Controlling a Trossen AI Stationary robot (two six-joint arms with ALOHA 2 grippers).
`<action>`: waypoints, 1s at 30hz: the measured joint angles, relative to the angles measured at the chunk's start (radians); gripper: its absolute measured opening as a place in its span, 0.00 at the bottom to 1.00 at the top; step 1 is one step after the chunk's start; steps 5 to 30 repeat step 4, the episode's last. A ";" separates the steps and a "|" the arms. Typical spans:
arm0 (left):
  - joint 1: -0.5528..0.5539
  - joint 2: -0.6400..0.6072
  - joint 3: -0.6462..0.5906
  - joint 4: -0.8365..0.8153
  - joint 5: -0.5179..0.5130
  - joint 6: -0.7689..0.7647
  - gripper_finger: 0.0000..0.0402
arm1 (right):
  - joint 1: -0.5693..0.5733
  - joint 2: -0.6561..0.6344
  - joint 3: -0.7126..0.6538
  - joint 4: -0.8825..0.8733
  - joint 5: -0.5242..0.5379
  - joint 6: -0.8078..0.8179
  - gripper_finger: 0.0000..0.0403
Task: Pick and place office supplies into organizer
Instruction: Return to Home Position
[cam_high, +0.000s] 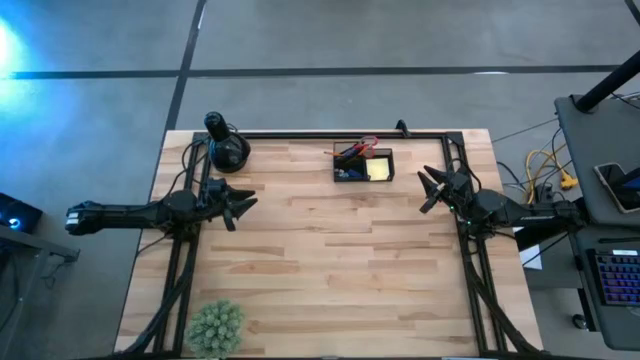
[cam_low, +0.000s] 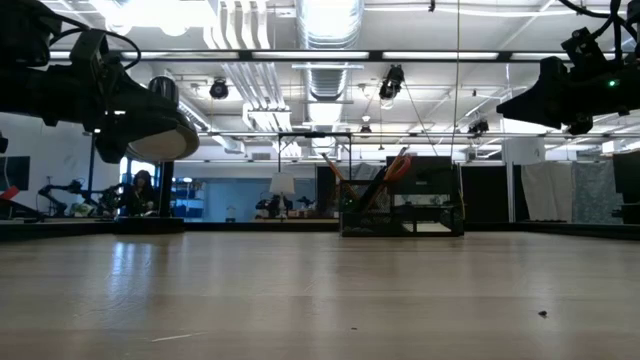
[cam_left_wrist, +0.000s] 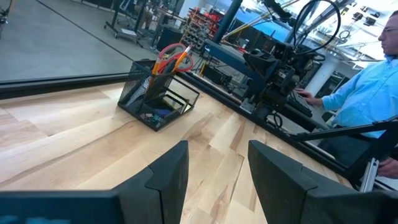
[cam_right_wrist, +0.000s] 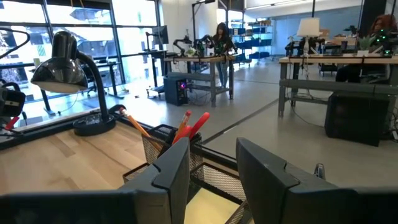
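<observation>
2 grippers hang clear of the wood, each with its fingers spread and nothing between them. The left gripper (cam_high: 243, 212) is on the left side near the lamp (cam_high: 225, 145). The right gripper (cam_high: 424, 190) is on the right side, near the organizer (cam_left_wrist: 132, 93) but apart from it. Both arms lie stretched out low and level from the table's side edges, wrists pointing inward toward each other, a resting pose by the look of it. The organizer stands at the middle of the far edge. Pencils (cam_left_wrist: 180, 59) and scissors (cam_left_wrist: 165, 53) lean upright in 1 compartment, and a yellow pad (cam_high: 379, 170) lies flat in another. I see no loose supply on the boards. The mesh box looks light and stiff, likely to slide if bumped, so any grip belongs on a side wall, not the leaning handles. Pencils would roll and suit a pinch at mid-shaft; the pad is soft-edged and best taken across 2 opposite sides.
</observation>
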 joint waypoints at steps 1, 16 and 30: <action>0.000 0.000 0.000 0.000 0.000 0.000 0.38 | 0.000 0.000 0.000 0.000 0.000 0.000 0.31; 0.000 0.001 0.000 0.000 0.000 0.000 0.38 | 0.000 0.000 0.000 0.000 0.000 0.000 0.31; 0.000 0.001 0.000 0.000 0.000 0.000 0.38 | 0.000 0.000 0.000 0.000 0.000 0.000 0.31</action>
